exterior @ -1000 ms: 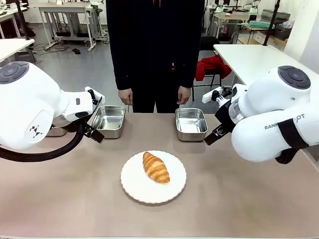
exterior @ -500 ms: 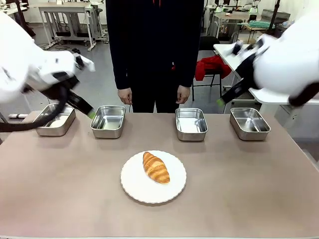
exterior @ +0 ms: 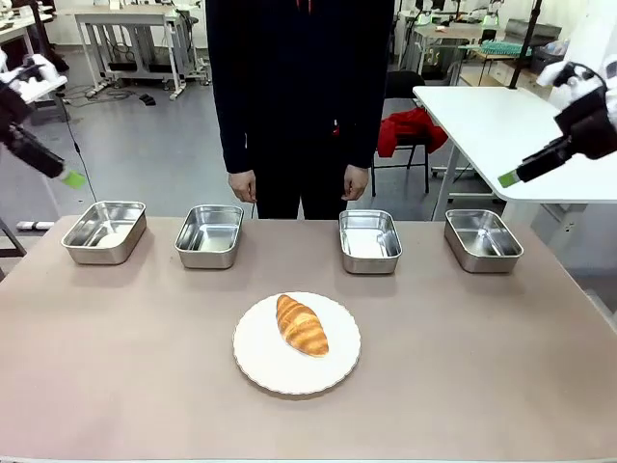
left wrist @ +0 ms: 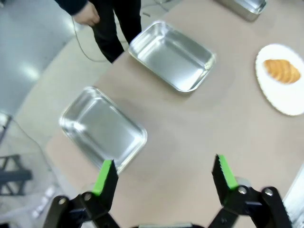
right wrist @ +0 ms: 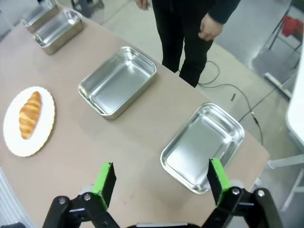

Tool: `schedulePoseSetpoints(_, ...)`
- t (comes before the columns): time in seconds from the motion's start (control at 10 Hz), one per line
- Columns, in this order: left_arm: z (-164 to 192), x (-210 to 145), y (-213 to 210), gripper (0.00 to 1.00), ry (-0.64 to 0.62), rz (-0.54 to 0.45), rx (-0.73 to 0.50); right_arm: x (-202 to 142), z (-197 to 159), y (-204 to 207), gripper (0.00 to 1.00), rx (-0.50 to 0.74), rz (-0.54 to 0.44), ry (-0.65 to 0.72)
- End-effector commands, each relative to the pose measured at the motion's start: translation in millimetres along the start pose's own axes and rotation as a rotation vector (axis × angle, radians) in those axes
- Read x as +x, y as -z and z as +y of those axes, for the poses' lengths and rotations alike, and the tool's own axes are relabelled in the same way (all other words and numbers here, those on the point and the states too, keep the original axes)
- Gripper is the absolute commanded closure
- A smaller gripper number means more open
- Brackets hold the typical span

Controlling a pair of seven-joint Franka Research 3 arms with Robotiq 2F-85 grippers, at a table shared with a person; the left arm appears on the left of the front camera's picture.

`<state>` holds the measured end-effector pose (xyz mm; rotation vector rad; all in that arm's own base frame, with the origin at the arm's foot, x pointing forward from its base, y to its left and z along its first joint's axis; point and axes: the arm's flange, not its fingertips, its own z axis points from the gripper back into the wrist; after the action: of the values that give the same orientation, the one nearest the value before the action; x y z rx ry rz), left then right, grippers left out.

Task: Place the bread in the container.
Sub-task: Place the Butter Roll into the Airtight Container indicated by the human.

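Both arms are cut off by the sides of the front view. The left jaws reach in at the far left with one green pad (exterior: 74,178) tipped downward, and the right jaws reach in at the far right with their pad (exterior: 508,178) tipped the same way. From that side I cannot tell how wide either pair stands, but the wrist views show it. The left jaws are wide open, their pads (left wrist: 103,178) well apart with nothing between them. The right jaws are spread just as wide and hold nothing. The person (exterior: 299,87) at the far edge is cut off at the top, with hands (exterior: 243,185) hanging loose.

There is one bread (exterior: 302,324), lying on one round white plate (exterior: 255,367). It sits low on the tabletop between the two pairs of jaws and well apart from both. Four steel containers stand in a row beyond it: the left-end container (exterior: 104,231), a second (exterior: 210,234), a third (exterior: 370,240) and the right-end container (exterior: 483,239). Each end one lies near and below the jaws on its side. In the left wrist view the plate is clipped by the edge, and so is one container at the top.

The tabletop (exterior: 463,367) is a matte grey-brown. Behind it are a grey floor (exterior: 145,145) with cables, white tables (exterior: 482,111), and a red cloth (exterior: 410,130) on a chair.
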<state>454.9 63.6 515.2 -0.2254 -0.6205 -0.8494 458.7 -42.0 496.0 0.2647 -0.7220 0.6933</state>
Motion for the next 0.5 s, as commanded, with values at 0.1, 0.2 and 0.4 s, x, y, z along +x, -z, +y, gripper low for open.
schedulePoseSetpoints(0.1, 0.0, 0.0, 0.0, 0.0, 0.0, 0.0, 0.0, 0.0, 0.0, 0.0, 0.0, 0.0, 0.0, 0.0)
schedulePoseSetpoints(0.2, 0.0, 0.0, 0.0, 0.0, 0.0, 0.0, 0.0, 0.0, 0.0, 0.0, 0.0, 0.0, 0.0, 0.0)
schedulePoseSetpoints(0.4, 0.0, 0.0, 0.0, 0.0, 0.0, 0.0, 0.0, -7.9, -2.4, 4.6, 0.0, 0.008, -0.014, -0.005)
